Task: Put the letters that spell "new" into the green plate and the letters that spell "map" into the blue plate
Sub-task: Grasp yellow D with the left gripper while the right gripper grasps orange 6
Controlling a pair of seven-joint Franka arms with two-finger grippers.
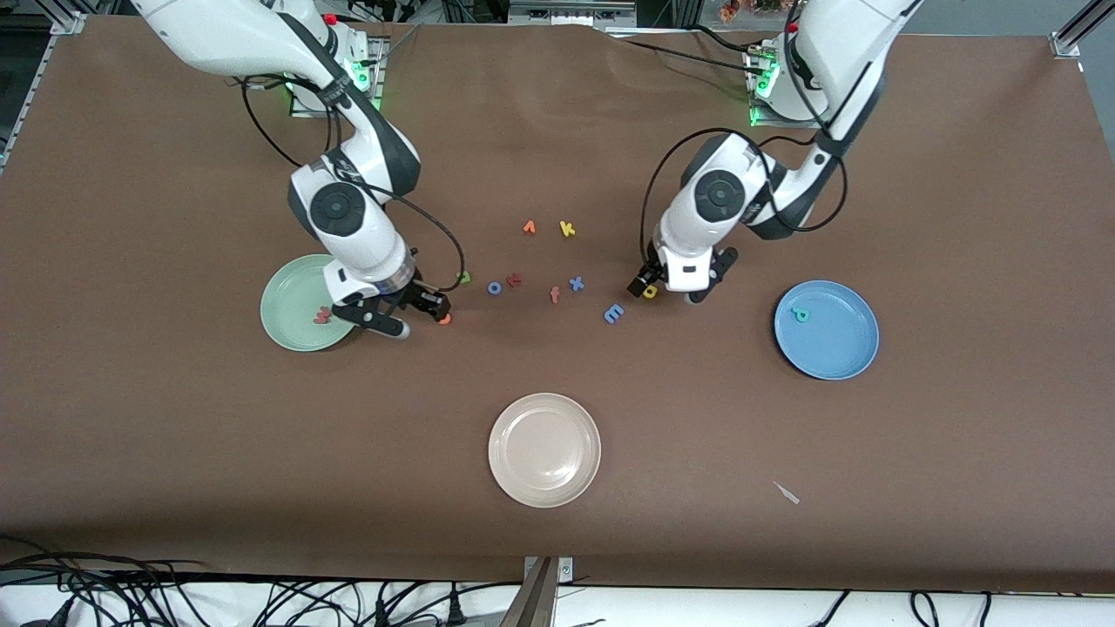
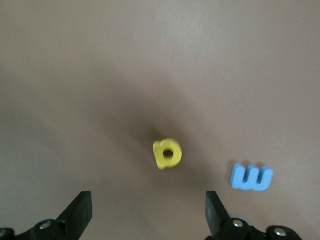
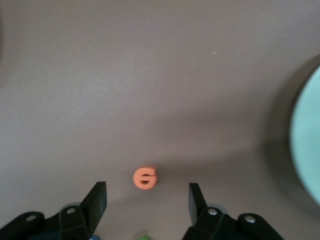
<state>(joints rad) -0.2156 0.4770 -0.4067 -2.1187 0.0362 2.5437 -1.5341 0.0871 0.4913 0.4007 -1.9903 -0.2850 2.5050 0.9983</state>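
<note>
The salmon-red w (image 1: 322, 315) lies in the green plate (image 1: 292, 287). The orange e (image 1: 445, 319) rests on the table beside that plate, and the green n (image 1: 464, 277) lies slightly farther from the front camera. My right gripper (image 1: 418, 315) hangs low and open, with the e (image 3: 145, 178) just ahead of its fingertips (image 3: 98, 196) and the plate's rim (image 3: 307, 145) to one side. The teal p (image 1: 800, 314) sits in the blue plate (image 1: 836, 348). My left gripper (image 2: 148, 205) is open over the yellow a (image 2: 167, 153), with the blue m (image 2: 251, 176) beside it.
More loose letters lie mid-table: an orange one (image 1: 529, 227), yellow k (image 1: 567, 229), blue o (image 1: 494, 287), a dark-red one (image 1: 515, 279), orange f (image 1: 555, 295) and blue x (image 1: 576, 283). A cream-white plate (image 1: 544, 449) sits nearer the front camera, with a pale scrap (image 1: 787, 493) toward the left arm's end.
</note>
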